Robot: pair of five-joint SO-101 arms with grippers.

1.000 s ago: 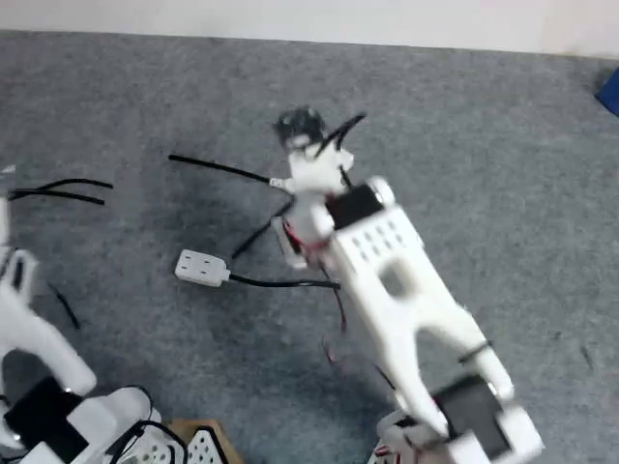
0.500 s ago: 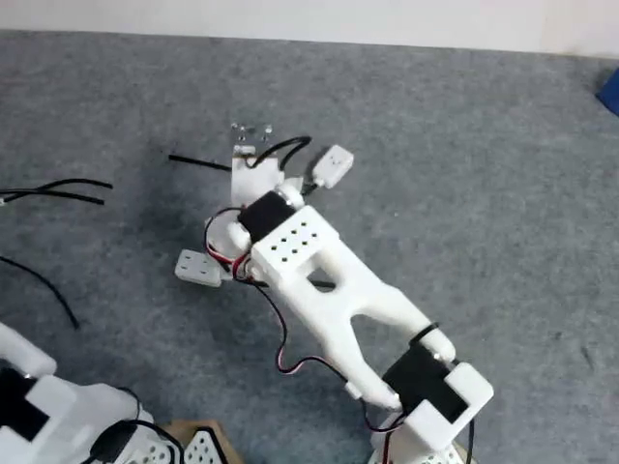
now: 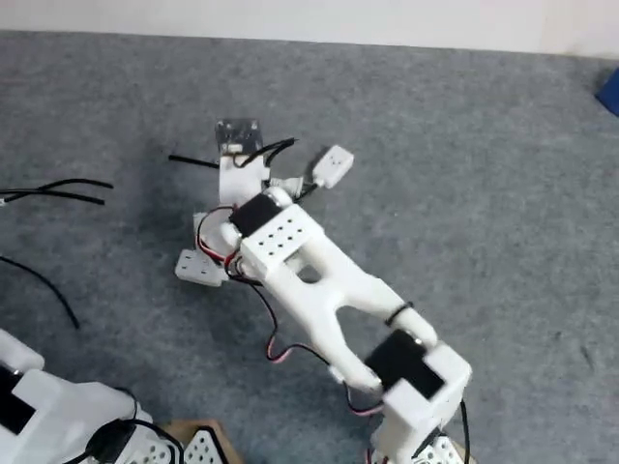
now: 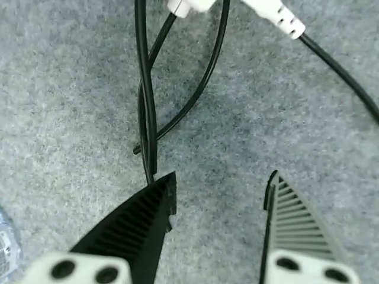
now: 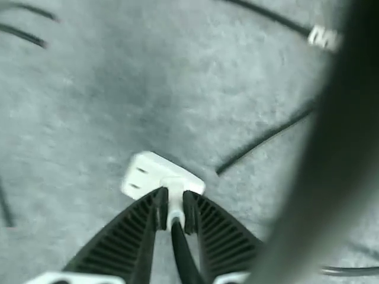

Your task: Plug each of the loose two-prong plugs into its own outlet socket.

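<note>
Grey carpet, strewn with black cords: the right gripper pinches a white plug above an outlet socket — it may swivel — while the left gripper, partly open, risks snagging cords short of the other white plug.

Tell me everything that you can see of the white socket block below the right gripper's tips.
The socket block is a white plastic-looking box with rounded corners and two pairs of empty dark slots in one face. It is seen against the grey carpet. From one end a white neck leads into a black cord. The right gripper is shut on a separate white plug above the block.
</note>
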